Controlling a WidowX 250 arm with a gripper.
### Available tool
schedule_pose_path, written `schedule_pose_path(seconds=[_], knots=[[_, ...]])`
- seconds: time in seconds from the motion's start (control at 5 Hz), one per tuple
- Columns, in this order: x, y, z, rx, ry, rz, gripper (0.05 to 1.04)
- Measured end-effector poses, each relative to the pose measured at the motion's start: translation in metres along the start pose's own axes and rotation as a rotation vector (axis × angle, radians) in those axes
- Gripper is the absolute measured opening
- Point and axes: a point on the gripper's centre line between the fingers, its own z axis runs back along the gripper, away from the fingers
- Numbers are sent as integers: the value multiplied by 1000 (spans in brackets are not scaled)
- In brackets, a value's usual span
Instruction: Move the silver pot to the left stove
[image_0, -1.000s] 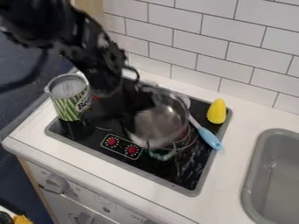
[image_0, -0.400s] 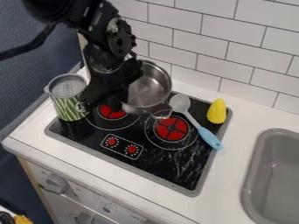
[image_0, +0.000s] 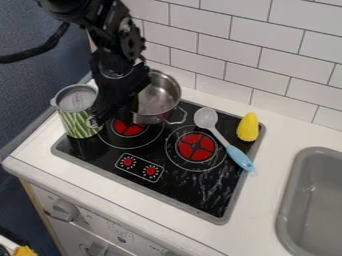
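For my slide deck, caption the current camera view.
Black gripper with the silver pot at the left burner of a toy stove.

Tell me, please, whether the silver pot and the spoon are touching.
Apart. The camera view shows a strip of black stovetop between the silver pot, handle included, and the spoon.

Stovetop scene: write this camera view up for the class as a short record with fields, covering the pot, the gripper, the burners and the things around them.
pot: silver, tilted, just behind the left burner
gripper: black, close against the pot's left side
right burner: red centre, uncovered
spoon: pale bowl, blue handle, lying right of the right burner
can: green and silver, at the stove's left corner
corn: yellow, right of the spoon
sink: grey, far right
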Motion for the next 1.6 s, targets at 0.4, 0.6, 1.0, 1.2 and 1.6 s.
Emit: schedule_pose_path(seconds=[0.4,0.6,1.0,1.2,1.6], knots=[[-4,3,-20,52,32,55,73],[-8,3,-25,63,37,57,73],[-10,4,-31,47,70,64,102],[-11,4,-31,46,91,60,277],[-10,4,-24,32,88,54,872]])
